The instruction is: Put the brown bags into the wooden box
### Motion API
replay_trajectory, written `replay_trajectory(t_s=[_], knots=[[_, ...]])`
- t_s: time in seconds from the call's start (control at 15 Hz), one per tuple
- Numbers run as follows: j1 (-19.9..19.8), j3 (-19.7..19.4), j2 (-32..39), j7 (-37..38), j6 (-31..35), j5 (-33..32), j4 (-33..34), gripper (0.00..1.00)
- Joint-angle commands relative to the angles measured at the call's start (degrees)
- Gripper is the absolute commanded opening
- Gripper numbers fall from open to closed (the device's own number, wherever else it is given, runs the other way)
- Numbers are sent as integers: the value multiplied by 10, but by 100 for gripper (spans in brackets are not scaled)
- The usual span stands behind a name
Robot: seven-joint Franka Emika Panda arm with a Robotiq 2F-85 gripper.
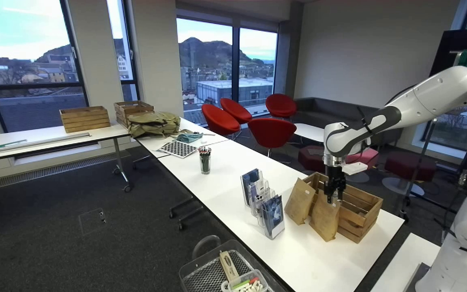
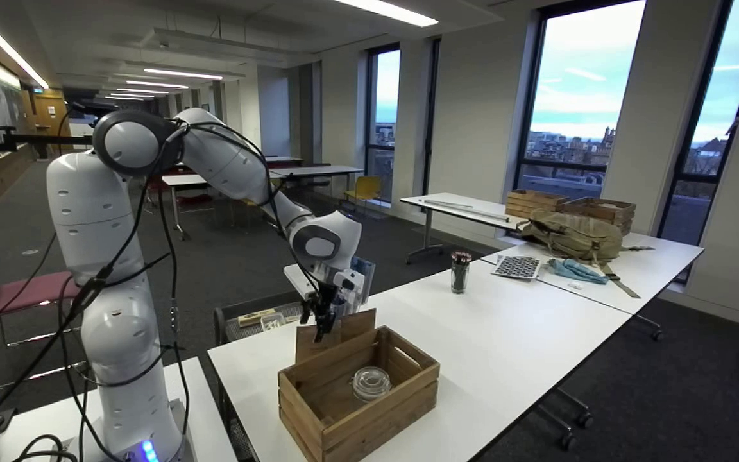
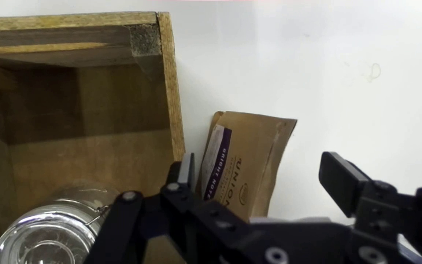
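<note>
A: State the surroundings.

B: I see a slatted wooden crate point(image 2: 382, 417) on the white tabletop point(image 1: 306, 259), a clip-top glass jar point(image 2: 371, 384) resting inside. Clear leaflet holders point(image 1: 270, 215) stand close by. Further along: a tumbler of pencils point(image 1: 205, 161), a checkered board point(image 1: 178, 149), an olive backpack point(image 1: 154, 123).

A: Locate the task items.

B: Both stand outside the crate: one kraft paper bag point(image 1: 299, 201) just beside the leaflet holders, and a second kraft paper bag point(image 1: 324, 219), printed "UNION", nearer the robot base point(image 2: 131, 410).

A: Obstructions?

B: The crate's long wall stands between both bags and the interior. The leaflet holders flank the bags at one end.

A: Arm pose?

B: The white Panda arm point(image 2: 227, 157) rises from its base, bends at the elbow and slopes down to the wrist. The tool point(image 3: 260, 172) points downward over the second bag.

A: Tool condition?

B: Fingers point(image 3: 338, 183) apart, one beside the crate rim, one across the bag from it. Contact with the paper: I cannot tell.
</note>
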Motion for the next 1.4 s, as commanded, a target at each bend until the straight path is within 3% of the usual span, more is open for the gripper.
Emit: replay_trajectory(t_s=[0.0,0.53,0.93,1.33], knots=[[-12,-2,20,-13,3,17,13,61],[-26,-12,5,-25,0,39,13,1],[-37,-22,-27,-55,-1,82,0,0],[-59,-57,-112,-84,-19,101,-21,0]])
